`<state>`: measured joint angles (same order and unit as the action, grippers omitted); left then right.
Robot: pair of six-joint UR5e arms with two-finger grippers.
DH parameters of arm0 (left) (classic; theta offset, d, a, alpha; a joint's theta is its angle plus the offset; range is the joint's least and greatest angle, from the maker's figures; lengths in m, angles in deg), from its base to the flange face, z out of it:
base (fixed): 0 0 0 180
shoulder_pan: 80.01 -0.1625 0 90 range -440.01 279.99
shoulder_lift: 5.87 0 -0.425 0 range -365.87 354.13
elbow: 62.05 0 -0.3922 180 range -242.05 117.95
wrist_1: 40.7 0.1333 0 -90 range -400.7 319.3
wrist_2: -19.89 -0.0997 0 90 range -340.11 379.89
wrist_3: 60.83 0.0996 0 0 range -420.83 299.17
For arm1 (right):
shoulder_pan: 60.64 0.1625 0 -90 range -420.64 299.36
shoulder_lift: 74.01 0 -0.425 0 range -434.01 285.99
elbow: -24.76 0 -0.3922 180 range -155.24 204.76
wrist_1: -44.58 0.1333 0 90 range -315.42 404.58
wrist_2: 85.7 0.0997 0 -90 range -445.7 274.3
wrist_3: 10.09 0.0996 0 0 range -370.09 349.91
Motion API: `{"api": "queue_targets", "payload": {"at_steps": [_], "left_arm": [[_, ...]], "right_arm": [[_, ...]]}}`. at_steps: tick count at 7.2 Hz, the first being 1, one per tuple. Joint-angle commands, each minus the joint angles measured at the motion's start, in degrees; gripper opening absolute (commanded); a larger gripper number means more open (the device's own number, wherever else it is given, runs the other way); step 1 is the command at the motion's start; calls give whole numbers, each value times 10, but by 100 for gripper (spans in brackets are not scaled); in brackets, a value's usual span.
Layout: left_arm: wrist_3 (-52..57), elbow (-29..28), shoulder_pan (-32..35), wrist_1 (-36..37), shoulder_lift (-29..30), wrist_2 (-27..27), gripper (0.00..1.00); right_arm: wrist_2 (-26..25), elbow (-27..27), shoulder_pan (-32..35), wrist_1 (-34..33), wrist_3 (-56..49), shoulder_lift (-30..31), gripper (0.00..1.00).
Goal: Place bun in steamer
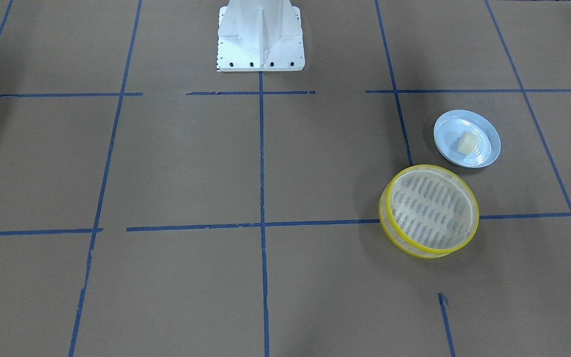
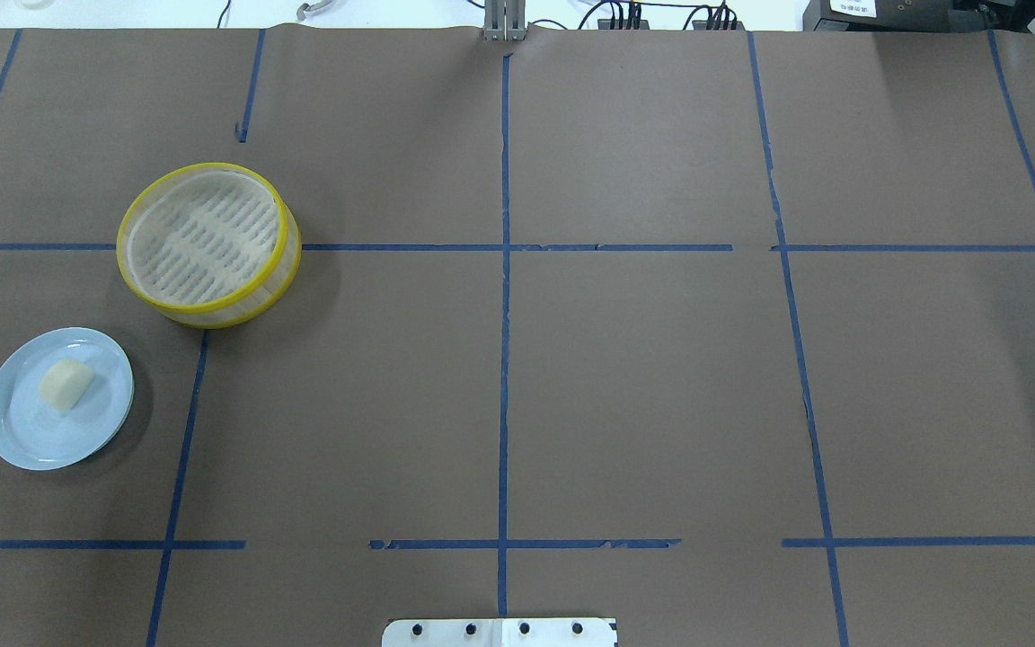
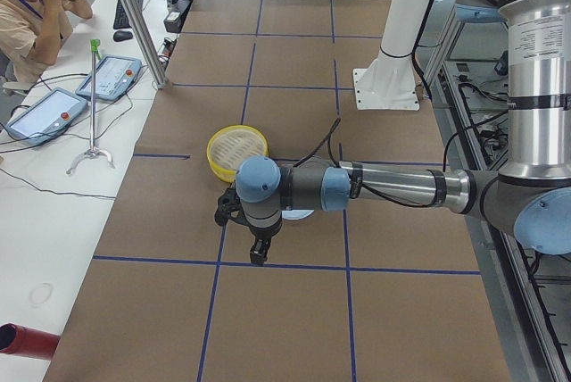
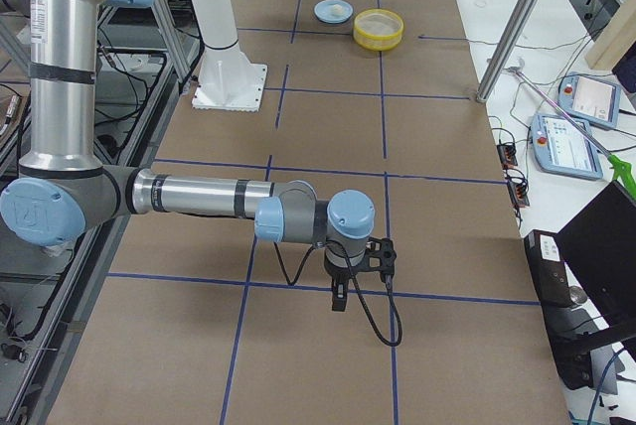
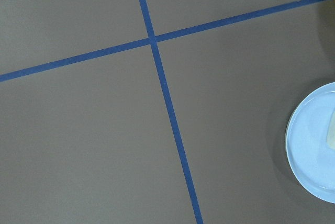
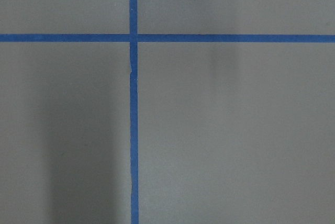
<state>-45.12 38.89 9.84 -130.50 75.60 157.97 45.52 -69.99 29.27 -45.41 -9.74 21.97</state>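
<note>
The bun (image 1: 465,143) is a small cream-white lump lying on a pale blue plate (image 1: 486,153). It also shows in the overhead view (image 2: 66,385), and as a sliver at the right edge of the left wrist view (image 5: 332,130). The steamer (image 1: 431,208), with yellow rims and a slatted floor, stands empty beside the plate (image 2: 32,440) in the overhead view (image 2: 203,238). My left gripper (image 3: 258,255) shows only in the exterior left view, hanging over the table by the plate. My right gripper (image 4: 339,301) shows only in the exterior right view, far from both. I cannot tell whether either is open.
The table is brown paper with a blue tape grid. The white robot base (image 1: 260,39) stands at the table's middle edge. A person (image 3: 36,7) sits beyond the far side, with teach pendants (image 3: 111,76) and a metal post (image 3: 134,16) there.
</note>
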Motion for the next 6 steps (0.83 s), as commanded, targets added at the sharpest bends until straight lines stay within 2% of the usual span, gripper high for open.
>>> {"api": "queue_targets", "payload": {"at_steps": [1, 3, 4, 5, 6], "left_arm": [[-86, -11, -102, -131, -4, 10, 100], [-301, -18, -196, -311, -4, 2, 100], [-372, -7, -269, -326, 1, -30, 100], [-433, 7, -315, -326, 13, -108, 100], [-470, 8, -343, -326, 20, -114, 100]], "right_arm": [[0, 0, 0, 1, 0, 0, 100], [0, 0, 0, 0, 0, 0, 100], [0, 0, 0, 0, 0, 0, 100], [0, 0, 0, 0, 0, 0, 100], [0, 0, 0, 1, 0, 0, 100]]}}
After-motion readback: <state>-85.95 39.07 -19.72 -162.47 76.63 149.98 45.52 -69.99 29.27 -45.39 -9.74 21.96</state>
